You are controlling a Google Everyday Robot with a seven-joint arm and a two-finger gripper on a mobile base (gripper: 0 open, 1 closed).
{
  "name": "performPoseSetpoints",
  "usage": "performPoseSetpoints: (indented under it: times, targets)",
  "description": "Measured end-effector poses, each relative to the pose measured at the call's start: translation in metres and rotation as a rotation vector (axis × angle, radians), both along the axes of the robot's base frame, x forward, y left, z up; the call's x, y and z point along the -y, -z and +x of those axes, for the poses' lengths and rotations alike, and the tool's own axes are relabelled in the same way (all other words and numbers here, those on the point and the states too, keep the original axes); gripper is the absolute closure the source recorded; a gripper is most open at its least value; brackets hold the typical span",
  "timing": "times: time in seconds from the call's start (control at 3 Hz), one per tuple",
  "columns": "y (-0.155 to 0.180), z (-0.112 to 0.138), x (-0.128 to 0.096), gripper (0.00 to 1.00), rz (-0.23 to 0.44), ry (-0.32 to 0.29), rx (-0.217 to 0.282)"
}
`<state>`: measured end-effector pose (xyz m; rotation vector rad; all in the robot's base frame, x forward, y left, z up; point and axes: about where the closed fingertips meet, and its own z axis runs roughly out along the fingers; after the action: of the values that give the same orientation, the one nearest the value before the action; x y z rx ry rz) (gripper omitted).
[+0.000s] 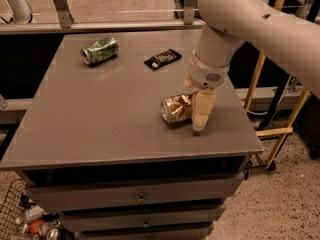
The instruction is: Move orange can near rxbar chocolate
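Note:
The orange can (175, 108) lies on its side on the grey table (100, 124), right of the middle, its silver end facing left. My gripper (197, 116) hangs down from the white arm (235, 19) over the can's right end and hides that end. The rxbar chocolate (162, 59), a flat black wrapper with white lettering, lies farther back on the table, about a can's length beyond the orange can and slightly to its left.
A dented green can (100, 50) lies at the back left of the table. The table's right edge is close to my gripper. A wooden frame (272, 131) stands to the right of the table. A wire basket with litter (30, 219) sits on the floor at the lower left.

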<state>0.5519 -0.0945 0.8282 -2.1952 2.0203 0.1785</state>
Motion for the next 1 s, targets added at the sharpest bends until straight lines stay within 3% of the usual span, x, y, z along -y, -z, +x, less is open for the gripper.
performPoseSetpoints:
  times: [0.33,1.0]
  targets:
    - [0.0104,-0.0011,0.0078,0.42,-0.015,0.016,-0.022]
    - [0.0024,-0.0006,0.0092,0.88,-0.015,0.02,-0.019]
